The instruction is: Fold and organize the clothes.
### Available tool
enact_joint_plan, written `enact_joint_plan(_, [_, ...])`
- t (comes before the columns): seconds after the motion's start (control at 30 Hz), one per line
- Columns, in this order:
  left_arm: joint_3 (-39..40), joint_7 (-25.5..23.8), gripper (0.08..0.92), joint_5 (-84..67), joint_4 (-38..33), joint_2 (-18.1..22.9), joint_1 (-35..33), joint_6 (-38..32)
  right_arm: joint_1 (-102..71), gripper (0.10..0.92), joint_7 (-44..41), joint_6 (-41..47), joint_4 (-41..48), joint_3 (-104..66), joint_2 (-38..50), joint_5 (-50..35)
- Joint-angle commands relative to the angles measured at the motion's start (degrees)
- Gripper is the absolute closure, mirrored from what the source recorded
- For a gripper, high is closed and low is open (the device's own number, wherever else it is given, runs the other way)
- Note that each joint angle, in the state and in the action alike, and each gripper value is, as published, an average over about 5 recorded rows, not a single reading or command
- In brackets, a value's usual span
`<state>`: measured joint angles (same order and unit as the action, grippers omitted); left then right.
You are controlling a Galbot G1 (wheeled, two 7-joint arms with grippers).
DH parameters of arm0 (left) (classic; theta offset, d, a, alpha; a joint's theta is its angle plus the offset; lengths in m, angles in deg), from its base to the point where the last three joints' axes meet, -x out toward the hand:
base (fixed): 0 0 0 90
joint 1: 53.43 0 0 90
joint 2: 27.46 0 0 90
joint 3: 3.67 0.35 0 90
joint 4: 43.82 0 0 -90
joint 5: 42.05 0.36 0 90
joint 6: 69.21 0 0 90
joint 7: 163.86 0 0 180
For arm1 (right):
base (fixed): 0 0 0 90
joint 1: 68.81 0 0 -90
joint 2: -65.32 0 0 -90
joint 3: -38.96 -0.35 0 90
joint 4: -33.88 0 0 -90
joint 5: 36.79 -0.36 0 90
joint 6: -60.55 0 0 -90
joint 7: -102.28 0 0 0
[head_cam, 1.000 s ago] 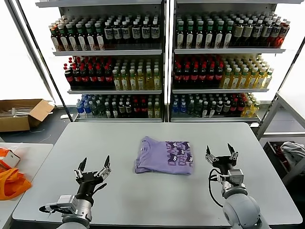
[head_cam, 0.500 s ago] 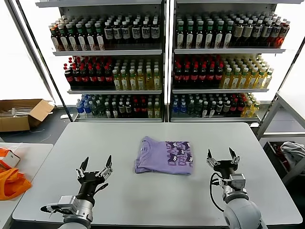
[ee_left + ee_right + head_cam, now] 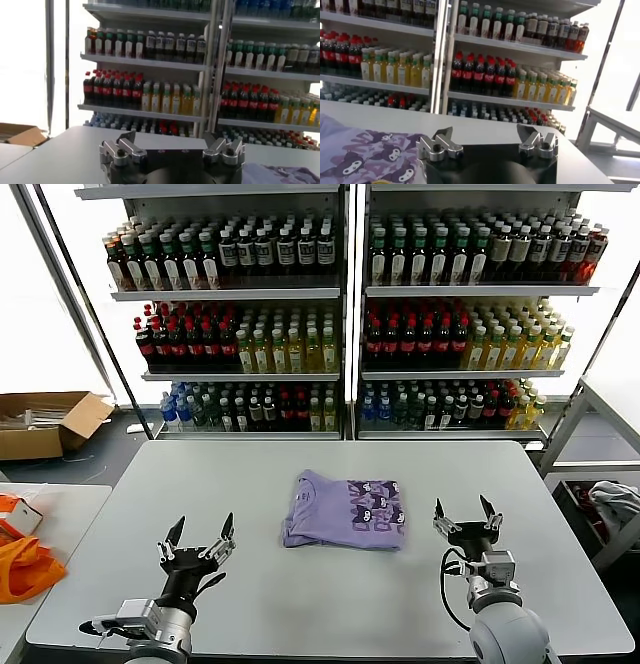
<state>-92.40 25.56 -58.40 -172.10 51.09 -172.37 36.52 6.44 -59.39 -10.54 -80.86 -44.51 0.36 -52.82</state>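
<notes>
A folded lavender T-shirt (image 3: pixel 344 510) lies in the middle of the grey table (image 3: pixel 330 604), its dark cartoon print facing up on the right half. The print also shows in the right wrist view (image 3: pixel 365 157), and a corner of the shirt in the left wrist view (image 3: pixel 285 174). My left gripper (image 3: pixel 202 538) hovers open near the table's front left, well apart from the shirt. My right gripper (image 3: pixel 463 517) stands open at the front right, a short way from the shirt's right edge. Neither holds anything.
Two shelving units full of drink bottles (image 3: pixel 345 314) stand behind the table. An orange bag (image 3: pixel 25 569) lies on a side table at the left, a cardboard box (image 3: pixel 45 422) on the floor beyond it. A metal rack (image 3: pixel 600 484) stands at the right.
Both grippers have shifted slightly; the right one sank a little. The shirt has not moved.
</notes>
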Motion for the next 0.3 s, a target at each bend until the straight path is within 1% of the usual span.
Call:
enact_joint_plan(0.03, [-0.4,-0.8,0.177,0.9,-1.0,0.1,-0.5,1.5,-0.8,0.203,-0.4,-0.1,-0.5,-0.4,0.1,0.0])
enact_joint_plan(0.3, [-0.2,-0.8,0.177,1.3,-0.9,-0.2,-0.5,1.4,-1.5,0.203,-0.4,-0.3,-1.2,-0.9,-0.2,0.0])
